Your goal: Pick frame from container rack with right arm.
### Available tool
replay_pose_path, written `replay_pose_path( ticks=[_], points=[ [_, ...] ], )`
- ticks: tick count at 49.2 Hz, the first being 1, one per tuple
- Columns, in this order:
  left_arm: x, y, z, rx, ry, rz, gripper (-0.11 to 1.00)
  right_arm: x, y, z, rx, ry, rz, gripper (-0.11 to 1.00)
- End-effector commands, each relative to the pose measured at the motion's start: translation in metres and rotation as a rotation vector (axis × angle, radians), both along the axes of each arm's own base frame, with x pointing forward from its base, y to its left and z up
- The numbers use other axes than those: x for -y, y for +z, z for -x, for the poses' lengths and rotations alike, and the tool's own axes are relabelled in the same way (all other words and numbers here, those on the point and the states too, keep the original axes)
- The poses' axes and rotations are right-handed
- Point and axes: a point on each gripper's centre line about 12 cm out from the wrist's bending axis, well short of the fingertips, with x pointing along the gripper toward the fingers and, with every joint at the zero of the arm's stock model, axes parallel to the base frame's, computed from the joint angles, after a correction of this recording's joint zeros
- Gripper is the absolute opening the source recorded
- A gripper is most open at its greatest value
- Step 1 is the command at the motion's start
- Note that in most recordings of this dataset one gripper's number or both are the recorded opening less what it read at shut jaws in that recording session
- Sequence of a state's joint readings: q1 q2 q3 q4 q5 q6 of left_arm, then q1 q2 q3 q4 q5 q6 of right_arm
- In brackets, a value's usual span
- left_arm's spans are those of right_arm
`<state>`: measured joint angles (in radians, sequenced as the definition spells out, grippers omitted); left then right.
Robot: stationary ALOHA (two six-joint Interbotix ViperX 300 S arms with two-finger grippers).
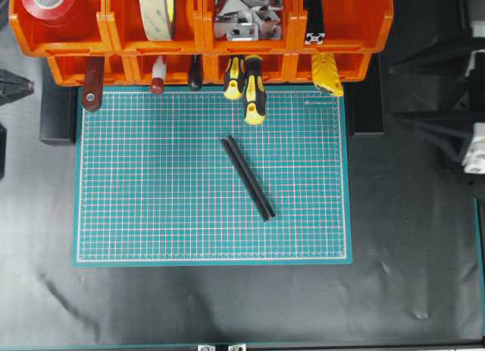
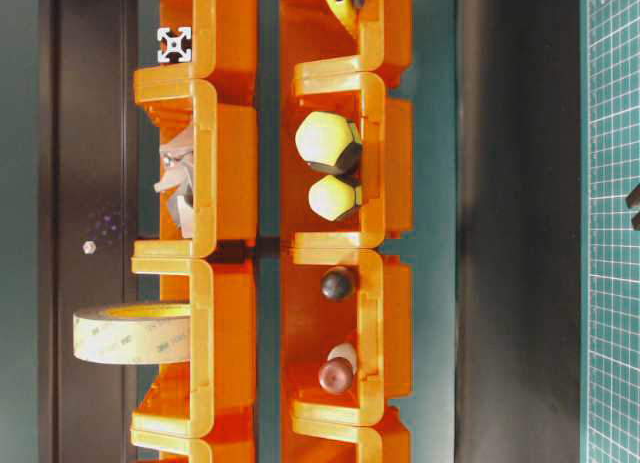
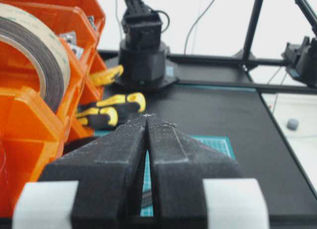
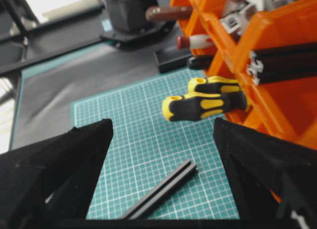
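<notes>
Lying on green mat, a frame; right fingers apart; left fingers together.

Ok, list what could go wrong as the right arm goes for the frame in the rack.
1. A frame-like black bar already lies on the green mat; the arm may grab it instead of the frame in the container rack.
2. The binned frame sits close to the bin's orange wall, so the open right gripper may catch on the plastic.
3. The yellow-and-black screwdrivers stick out just below the neighbouring bin and could get knocked on approach.
</notes>
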<state>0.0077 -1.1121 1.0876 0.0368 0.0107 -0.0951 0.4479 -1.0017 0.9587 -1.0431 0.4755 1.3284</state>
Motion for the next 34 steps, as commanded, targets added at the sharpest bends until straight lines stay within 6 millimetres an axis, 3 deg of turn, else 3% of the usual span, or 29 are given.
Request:
replay_pose_path(
  ticks=[1,34],
  points=[
    [0.0,0.01,-0.001,0.006,0.002,0.0,0.0,0.004,0.001,0.009,0.03,0.006,-0.005,0.8],
    [-0.001,0.011,0.001,0.003,0.004,-0.002,0.0,0.01,-0.01,0.018,0.024,-0.015,-0.003,0.8]
  ],
)
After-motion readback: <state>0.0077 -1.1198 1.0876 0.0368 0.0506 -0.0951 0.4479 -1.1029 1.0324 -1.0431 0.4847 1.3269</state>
